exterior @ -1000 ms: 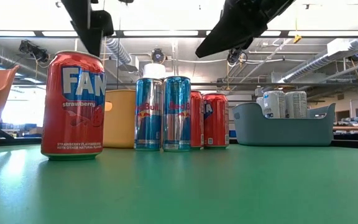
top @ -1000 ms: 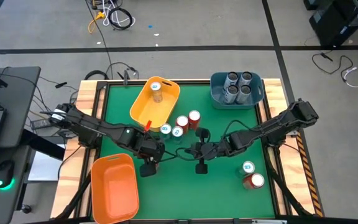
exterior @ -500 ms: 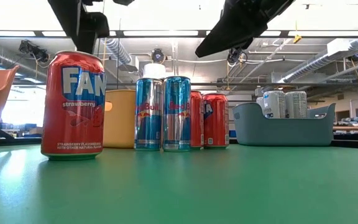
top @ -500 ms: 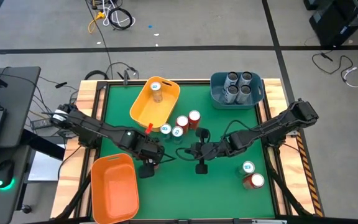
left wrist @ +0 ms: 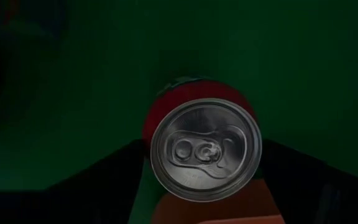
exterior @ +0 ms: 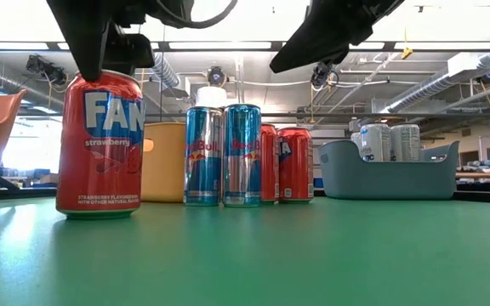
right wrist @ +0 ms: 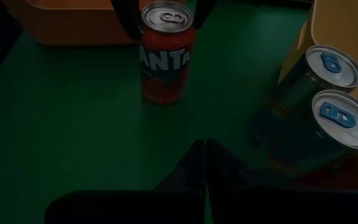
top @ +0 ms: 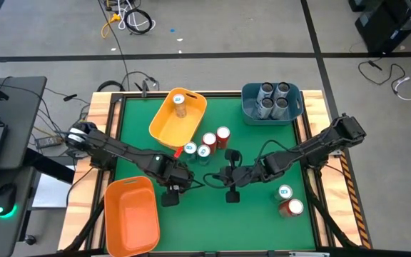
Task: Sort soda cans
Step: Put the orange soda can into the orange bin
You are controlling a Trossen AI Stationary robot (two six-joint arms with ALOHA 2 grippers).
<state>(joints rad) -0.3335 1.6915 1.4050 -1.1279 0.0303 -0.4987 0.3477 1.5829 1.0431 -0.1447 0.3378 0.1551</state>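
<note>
A red Fanta soda can (left wrist: 205, 149) stands upright on the green table, left of the middle; it also shows in the low view (exterior: 100, 144) and the right wrist view (right wrist: 165, 59). My left gripper (top: 171, 187) points down over it, open. Its two fingers (right wrist: 127, 15) stand on either side of the can's top rim, apart from it as far as shows. My right gripper (right wrist: 205, 158) is shut and holds nothing. It hangs above the table's middle (top: 225, 175), slanting down toward the red can.
Two blue cans (top: 197, 150) and two red cans (top: 216, 138) stand by the yellow bin (top: 164, 125), which holds one can. A grey-blue bin (top: 297, 107) at far right holds several cans. An orange bin (top: 130, 214) lies near left. Two cans (top: 289, 200) stand near right.
My left gripper has come down over the red Fanta can, staying open, so its fingers now reach the level of the can's top. The can has not moved.
</note>
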